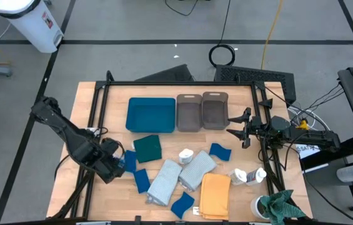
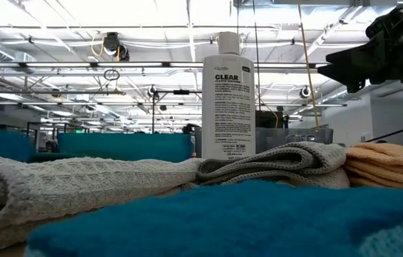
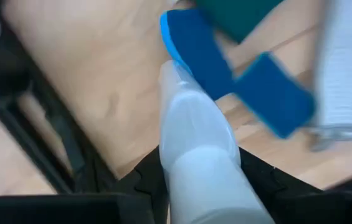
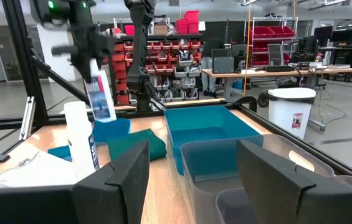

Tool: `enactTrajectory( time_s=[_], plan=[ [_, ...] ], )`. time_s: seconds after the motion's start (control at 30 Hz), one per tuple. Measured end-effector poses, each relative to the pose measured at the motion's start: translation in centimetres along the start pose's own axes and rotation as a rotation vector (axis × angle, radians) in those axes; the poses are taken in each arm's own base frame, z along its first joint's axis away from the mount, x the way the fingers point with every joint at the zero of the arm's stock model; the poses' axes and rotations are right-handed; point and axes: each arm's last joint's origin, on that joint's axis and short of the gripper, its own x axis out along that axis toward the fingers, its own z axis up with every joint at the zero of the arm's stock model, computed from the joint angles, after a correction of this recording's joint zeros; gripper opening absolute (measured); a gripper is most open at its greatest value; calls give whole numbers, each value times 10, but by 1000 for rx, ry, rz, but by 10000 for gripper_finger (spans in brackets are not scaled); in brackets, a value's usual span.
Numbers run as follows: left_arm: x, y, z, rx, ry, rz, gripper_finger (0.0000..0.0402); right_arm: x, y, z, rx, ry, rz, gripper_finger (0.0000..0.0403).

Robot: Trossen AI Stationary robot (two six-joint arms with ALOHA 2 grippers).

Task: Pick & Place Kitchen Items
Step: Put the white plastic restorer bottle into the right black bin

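Observation:
My left gripper (image 1: pixel 114 164) hangs over the table's left part, shut on a small white bottle (image 3: pixel 194 137) with a blue label (image 4: pixel 103 99). Under it lie blue sponges (image 3: pixel 210 59) and a dark teal cloth (image 1: pixel 147 148). Another bottle (image 1: pixel 185 154) stands upright by two pale grey cloths (image 1: pixel 165 181); a mustard cloth (image 1: pixel 215 195) lies near the front edge. Two bottles (image 1: pixel 248 177) stand upright at the right. My right gripper (image 1: pixel 242 128) waits open and level at the right, beside the bins. My left gripper pinches the bottle's narrow end (image 3: pixel 207 186) between its two fingers (image 3: pixel 141 183), which come from above and point down. The bottle runs along the fingers, its wide base (image 3: pixel 169 68) toward the table. It hangs slightly tilted, lifted clear of the table (image 4: pixel 101 93).
A flat teal tray (image 1: pixel 140 122) and two grey-brown bins (image 1: pixel 189 125) stand at the far side. More blue sponges (image 1: pixel 221 151) lie scattered. A green rag (image 1: pixel 280 207) sits at the front right corner. A black frame (image 1: pixel 101 94) borders the table.

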Motion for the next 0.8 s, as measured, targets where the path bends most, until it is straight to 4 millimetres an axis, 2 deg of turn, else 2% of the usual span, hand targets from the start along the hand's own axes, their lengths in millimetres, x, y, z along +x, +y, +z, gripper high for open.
enactTrajectory(
  time_s=[0.17,0.3,0.57,0.8],
  plan=[
    [-35,-3,14,163,-207,-109,129,0,0,0,0,0,0,210],
    [-51,-6,29,309,-312,-132,129,0,0,0,0,0,0,210],
    [-54,-10,74,564,-436,-38,129,0,0,0,0,0,0,210],
    [-58,-22,120,797,-514,-135,129,0,0,2,-16,-18,0,210]
  ],
)
